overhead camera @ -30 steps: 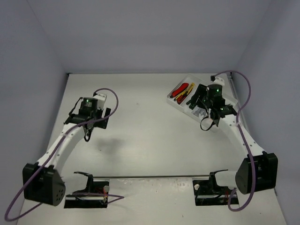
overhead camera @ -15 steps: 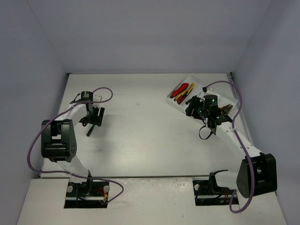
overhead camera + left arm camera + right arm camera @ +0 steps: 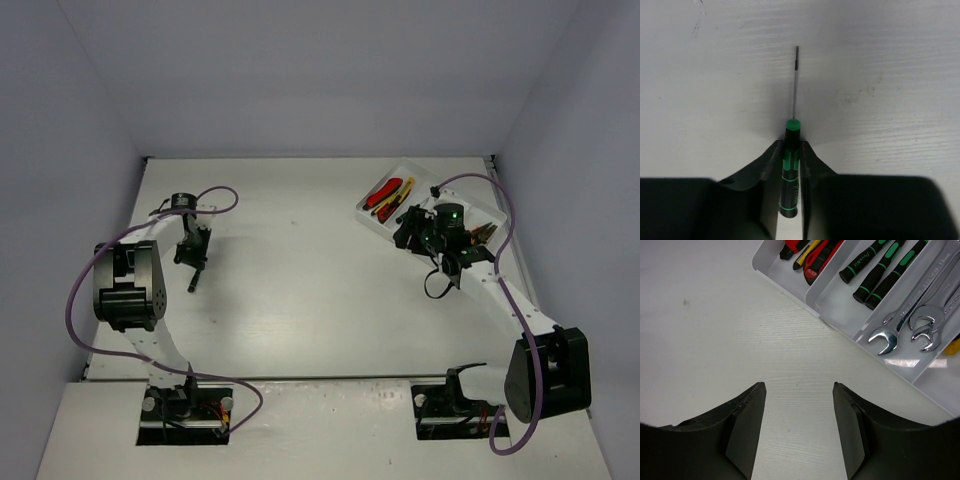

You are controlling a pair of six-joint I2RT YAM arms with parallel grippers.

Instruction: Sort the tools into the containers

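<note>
My left gripper (image 3: 790, 148) is shut on a thin black-green screwdriver (image 3: 791, 170), its fingers (image 3: 771, 159) pressed against both sides of the handle. The thin shaft (image 3: 795, 85) points away, low over the table. In the top view that gripper (image 3: 192, 250) is at the left of the table. My right gripper (image 3: 799, 390) stands open over bare table beside the white tray (image 3: 812, 310), with nothing between its fingers. The tray's compartments hold red-black and yellow utility knives (image 3: 822, 257), black-green screwdrivers (image 3: 867, 260), silver wrenches (image 3: 900, 320) and a yellow pliers handle (image 3: 954, 346).
The tray (image 3: 372, 218) lies at the far right of the table, angled, with my right gripper (image 3: 405, 230) at its near-left rim. Purple cables (image 3: 215, 195) loop over both arms. Walls close the table at the back and sides.
My left gripper has closed on the screwdriver, and the left arm has folded back and shifted. The right gripper has drawn slightly left off the tray, still open.
</note>
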